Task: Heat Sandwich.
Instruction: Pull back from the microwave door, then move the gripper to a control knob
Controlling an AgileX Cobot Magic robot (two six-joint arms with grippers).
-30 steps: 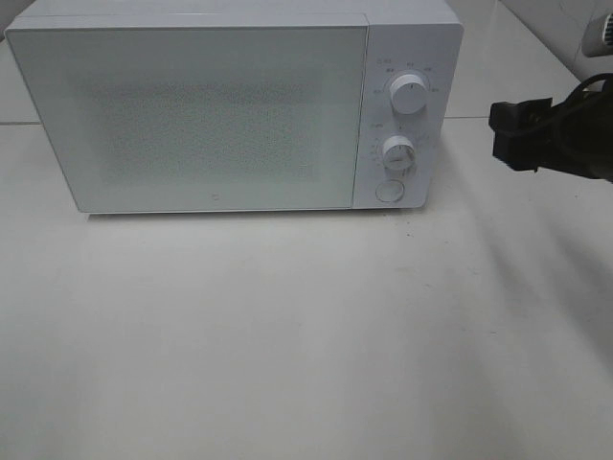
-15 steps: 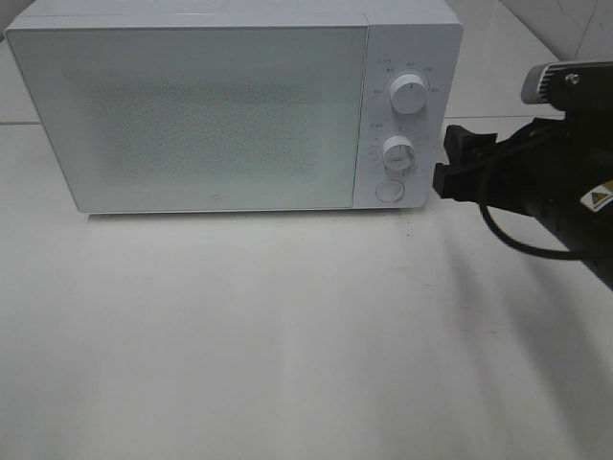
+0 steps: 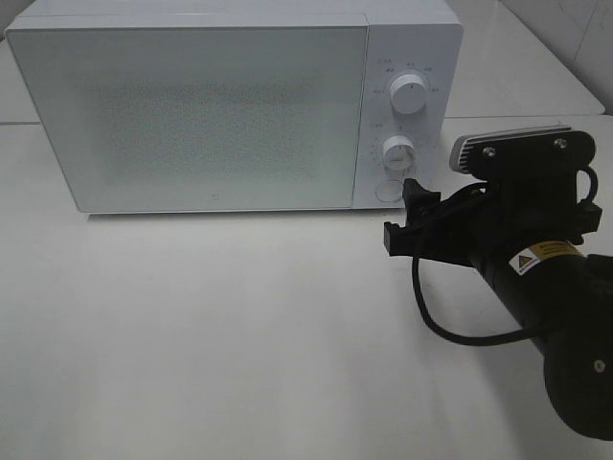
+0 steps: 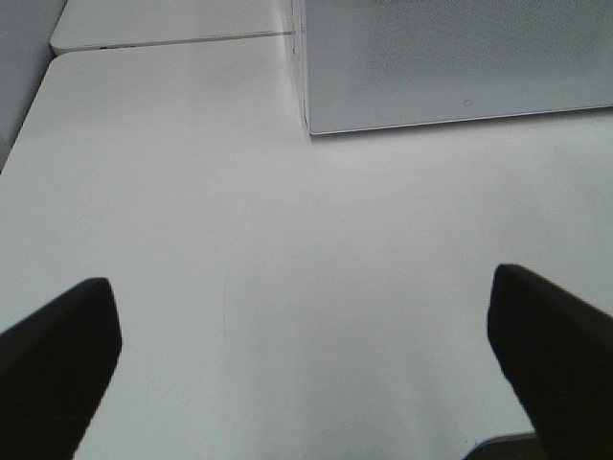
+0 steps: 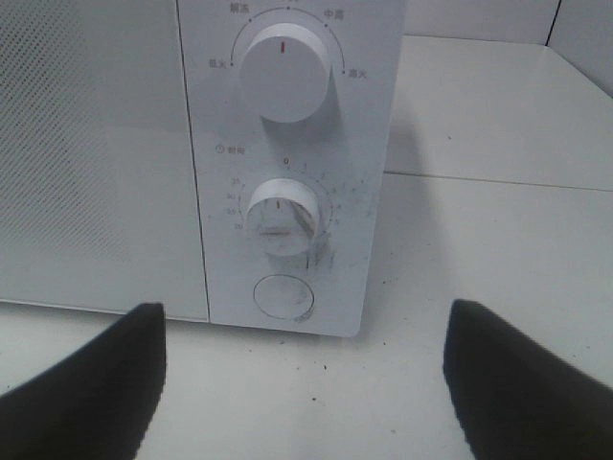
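right pincer (image 3: 400, 218) gapes empty before the closed microwave's (image 3: 211, 115) round button (image 5: 283, 295); left pincer (image 4: 306, 374) spread wide, empty, over the worktop (image 4: 192, 192).

Microwave panel (image 5: 287, 172): power marks 低火, 中高, 高火 around upper knob (image 5: 284, 79), above timer knob (image 5: 281, 218). "0" over timer knob, 35/30 beside it. Yellow warning-triangle label (image 3: 544, 257) on right arm (image 3: 565, 326), text unreadable.

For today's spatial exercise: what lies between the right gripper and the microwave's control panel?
Only bare tabletop separates right gripper from control panel, per right wrist view.
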